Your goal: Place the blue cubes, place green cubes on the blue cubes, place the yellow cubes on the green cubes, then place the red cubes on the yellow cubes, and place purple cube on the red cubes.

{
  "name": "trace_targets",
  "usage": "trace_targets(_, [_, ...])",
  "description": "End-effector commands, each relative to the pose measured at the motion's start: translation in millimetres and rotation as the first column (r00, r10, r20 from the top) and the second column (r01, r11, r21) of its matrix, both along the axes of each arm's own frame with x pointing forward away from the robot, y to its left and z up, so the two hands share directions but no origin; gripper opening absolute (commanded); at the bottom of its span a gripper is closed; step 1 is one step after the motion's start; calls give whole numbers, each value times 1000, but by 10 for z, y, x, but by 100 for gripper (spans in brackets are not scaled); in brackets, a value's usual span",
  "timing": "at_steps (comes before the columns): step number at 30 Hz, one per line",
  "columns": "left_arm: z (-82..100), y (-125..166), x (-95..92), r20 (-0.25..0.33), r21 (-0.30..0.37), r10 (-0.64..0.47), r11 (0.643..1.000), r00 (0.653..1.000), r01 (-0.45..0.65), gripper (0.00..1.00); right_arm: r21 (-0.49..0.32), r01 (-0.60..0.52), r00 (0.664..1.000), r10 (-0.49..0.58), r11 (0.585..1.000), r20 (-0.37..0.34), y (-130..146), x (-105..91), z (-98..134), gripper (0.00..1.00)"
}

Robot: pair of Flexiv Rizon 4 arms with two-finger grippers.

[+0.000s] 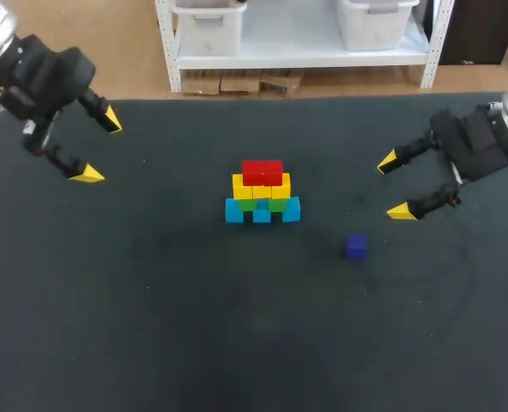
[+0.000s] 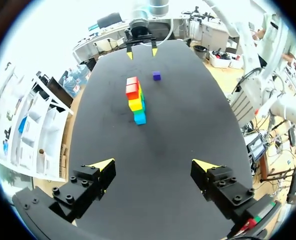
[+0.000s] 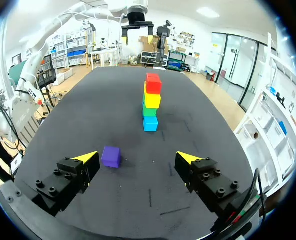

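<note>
- From the head view, saw the blue cubes [image 1: 262, 211] in a row in the middle of the surface [image 1: 151, 300], with green cubes [image 1: 263, 204], yellow cubes [image 1: 261, 186] and red cubes [image 1: 263, 172] on top.
- Saw the purple cube [image 1: 356, 246] alone, near the right end effector [image 1: 395, 186].
- Found that one and the left end effector [image 1: 98, 147] wide open, holding nothing.
- From the left wrist view, saw the left end effector [image 2: 154, 164] open, the pile [image 2: 136, 102] well ahead and the purple cube [image 2: 157, 76] beside it.
- From the right wrist view, saw the right end effector [image 3: 137, 158] open, the purple cube [image 3: 111, 156] close ahead, near one finger.
</note>
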State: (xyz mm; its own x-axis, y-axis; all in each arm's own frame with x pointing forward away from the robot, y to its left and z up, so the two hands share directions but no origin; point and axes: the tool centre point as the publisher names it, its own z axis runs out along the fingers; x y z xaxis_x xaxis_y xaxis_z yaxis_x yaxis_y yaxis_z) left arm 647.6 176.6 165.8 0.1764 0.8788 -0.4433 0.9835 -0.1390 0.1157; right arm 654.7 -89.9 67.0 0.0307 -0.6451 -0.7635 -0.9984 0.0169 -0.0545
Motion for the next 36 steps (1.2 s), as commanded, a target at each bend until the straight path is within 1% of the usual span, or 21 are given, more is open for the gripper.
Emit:
trace_targets(1, [30,51,-9,-6,-11,-14,1000,1000,14,100,2,-1,1000,1,1000,1,2,6,-7,100])
trace_targets(4, [30,51,-9,-6,-11,-14,1000,1000,14,100,2,-1,1000,1,1000,1,2,6,-7,100])
trace_targets(6, [30,51,-9,-6,-11,-14,1000,1000,14,100,-6,-11,999,11,1000,33,67,-54,-32,100])
trace_targets(10, [30,51,-9,-6,-11,-14,1000,1000,14,100,0,-7,999,7,1000,46,196,-196,-88,100])
trace_targets(13, [30,51,-9,-6,-11,-14,1000,1000,14,100,-15,22,999,-21,1000,40,245,-304,-126,100])
trace_targets(15, [30,51,-9,-6,-11,-14,1000,1000,14,100,-29,60,998,-59,998,39,255,-383,-151,100])
trace_targets(19, [30,51,-9,-6,-11,-14,1000,1000,14,100,-29,103,995,-103,994,20,252,-525,-229,100])
trace_targets(23, [30,51,-9,-6,-11,-14,1000,1000,14,100,-25,129,992,-129,991,-1,223,-608,-324,100])
trace_targets(29, [30,51,-9,-6,-11,-14,1000,1000,14,100,-27,142,989,-143,990,-27,196,-637,-467,100])
trace_targets(36, [30,51,-9,-6,-11,-14,1000,1000,14,100,-21,125,991,-126,992,-35,232,-540,-603,100])
